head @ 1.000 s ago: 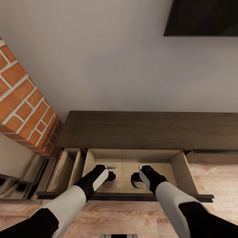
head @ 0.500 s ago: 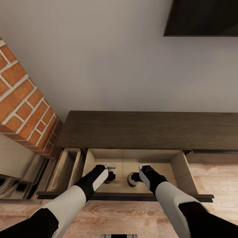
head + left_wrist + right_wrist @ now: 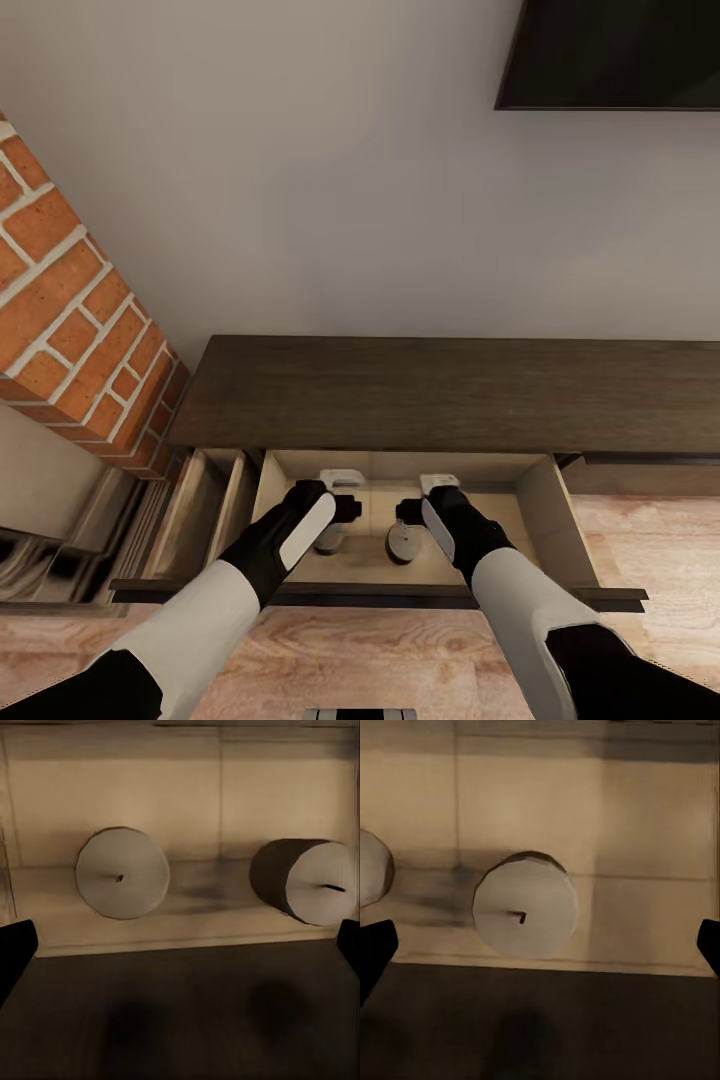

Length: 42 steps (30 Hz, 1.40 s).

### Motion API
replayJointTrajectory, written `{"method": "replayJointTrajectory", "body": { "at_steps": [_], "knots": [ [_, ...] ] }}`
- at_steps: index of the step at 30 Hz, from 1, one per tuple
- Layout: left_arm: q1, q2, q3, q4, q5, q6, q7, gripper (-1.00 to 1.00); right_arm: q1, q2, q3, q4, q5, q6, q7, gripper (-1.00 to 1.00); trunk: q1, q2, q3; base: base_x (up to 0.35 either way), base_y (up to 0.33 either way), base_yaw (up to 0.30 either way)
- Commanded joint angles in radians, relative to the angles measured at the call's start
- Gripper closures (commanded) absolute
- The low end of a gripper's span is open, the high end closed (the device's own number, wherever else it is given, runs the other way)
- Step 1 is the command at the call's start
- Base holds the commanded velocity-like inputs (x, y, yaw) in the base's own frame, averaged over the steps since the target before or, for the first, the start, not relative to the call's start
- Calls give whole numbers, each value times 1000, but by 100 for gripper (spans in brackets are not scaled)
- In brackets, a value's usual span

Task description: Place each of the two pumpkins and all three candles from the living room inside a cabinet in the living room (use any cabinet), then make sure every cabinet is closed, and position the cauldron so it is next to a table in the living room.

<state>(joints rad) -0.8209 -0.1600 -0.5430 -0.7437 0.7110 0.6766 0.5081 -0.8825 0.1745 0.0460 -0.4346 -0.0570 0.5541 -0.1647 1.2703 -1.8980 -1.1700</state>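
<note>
We are lifting both arms up and back out of the open pale-wood drawer [image 3: 540, 500] of the long dark-brown wooden cabinet [image 3: 450, 390], having just let go of two stubby grey-olive candles. The left gripper [image 3: 345, 495] is hovering spread wide and empty above one candle [image 3: 330, 540], and the right gripper [image 3: 425, 497] is likewise gaping and empty above the other candle [image 3: 403, 542]. Both are standing upright on the drawer floor, near each other but apart, wicks showing in the wrist views [image 3: 122, 874] [image 3: 525, 916]. We are judging two candles stowed, with the drawer not yet shut
</note>
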Motion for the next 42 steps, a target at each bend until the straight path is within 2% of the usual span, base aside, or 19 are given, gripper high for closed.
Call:
{"method": "replayJointTrajectory", "body": {
  "at_steps": [1,3,9,13,18,22,25,26,27,28,31,33,35,38,42],
  "knots": [
    [8,0,0,-26,1,8,19,-100,11,0,0,-28,1,6,0,-100,0,0,0,0,0,0],
    [25,1,1,-81,3,26,60,-100,49,0,1,-117,1,53,0,-100,0,0,0,0,0,0],
    [40,3,2,-129,5,42,96,-100,145,0,-2,-370,1,233,-1,-100,0,0,0,0,0,0],
    [42,3,3,-137,4,45,104,-100,185,0,-2,-457,2,306,-1,-100,0,0,0,0,0,0],
    [51,5,10,-173,4,47,108,-100,222,0,-4,-542,2,352,1,-100,0,0,0,0,0,0],
    [105,9,28,-307,0,75,126,-100,289,-2,-4,-742,-2,445,5,-100,0,0,0,0,0,0],
    [145,18,33,-412,0,97,157,-100,351,-13,-3,-912,-7,493,7,-100,0,0,0,0,0,0],
    [176,28,34,-489,0,106,180,-100,400,-19,-2,-1011,-10,493,8,-100,0,0,0,0,0,0],
    [192,34,34,-529,0,109,191,-100,422,-21,-2,-1045,-10,493,10,-100,0,0,0,0,0,0],
    [232,43,34,-618,-1,114,211,-100,455,-25,-2,-1094,-11,493,24,-100,0,0,0,0,0,0],
    [286,52,35,-719,-3,117,230,-100,484,-33,-3,-1137,-11,493,59,-100,0,0,0,0,0,0],
    [310,56,35,-758,-4,115,236,-100,495,-40,-3,-1153,-11,493,87,-100,0,0,0,-27,-4,0],
    [336,61,33,-800,-5,111,240,-100,506,-68,-3,-1170,-11,493,134,-100,0,0,0,-167,-60,0],
    [347,61,31,-816,-5,109,242,-100,510,-89,-4,-1177,-11,465,156,-100,0,0,0,-247,-94,0],
    [352,62,27,-822,-5,107,243,-100,510,-100,-4,-1181,-11,415,166,-100,0,0,0,-293,-110,0]
  ]
}}
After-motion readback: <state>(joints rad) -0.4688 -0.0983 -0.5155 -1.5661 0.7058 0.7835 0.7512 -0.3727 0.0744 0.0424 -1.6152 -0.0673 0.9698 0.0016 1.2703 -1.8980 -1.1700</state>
